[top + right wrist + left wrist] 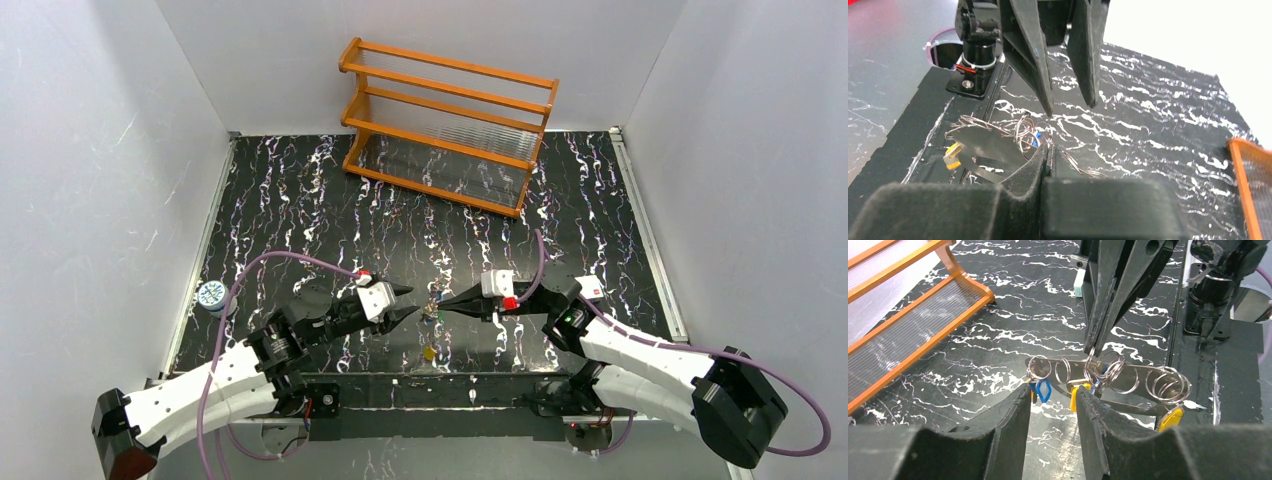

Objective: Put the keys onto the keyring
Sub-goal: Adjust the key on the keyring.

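Black white-veined marbled desk in a white-walled enclosure; orange slatted wooden rack at the back. Thin silvery oval keyring with small blue- and yellow-headed keys (a mere speck from overhead) is mid-desk. Right fingers are pressed together on it; left fingers are spread, just short of the keys.

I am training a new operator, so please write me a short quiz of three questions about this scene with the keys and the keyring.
1. True or false: the left gripper has its jaws apart.
2. What stands at the far end of the table? A) an orange rack B) a green bucket C) a stack of plates
3. Fill in: the right gripper is shut on the ____.
Key: 1 true; 2 A; 3 keyring.
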